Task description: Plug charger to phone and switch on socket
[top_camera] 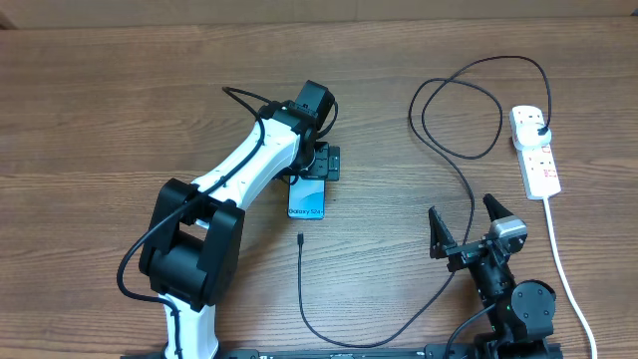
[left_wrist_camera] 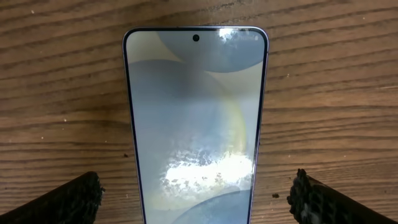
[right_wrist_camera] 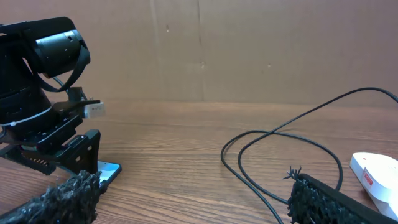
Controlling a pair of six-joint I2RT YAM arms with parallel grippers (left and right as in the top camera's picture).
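The phone (top_camera: 307, 198) screen reads "Galaxy S24" in dark letters.

Left arm (top_camera: 244, 165): white tubular link between bulky black joint housings, with a black cable (top_camera: 122, 271) looping alongside. Right arm (top_camera: 498, 274): black throughout, grey camera block (top_camera: 508, 228) at the wrist. Fingers (left_wrist_camera: 68, 199): black, coarse-grained pads.

Left hand (top_camera: 324, 163) over phone (top_camera: 307, 199); charger (top_camera: 301, 274) plug in socket (top_camera: 541, 170); right hand (top_camera: 467, 225) spread, well apart.
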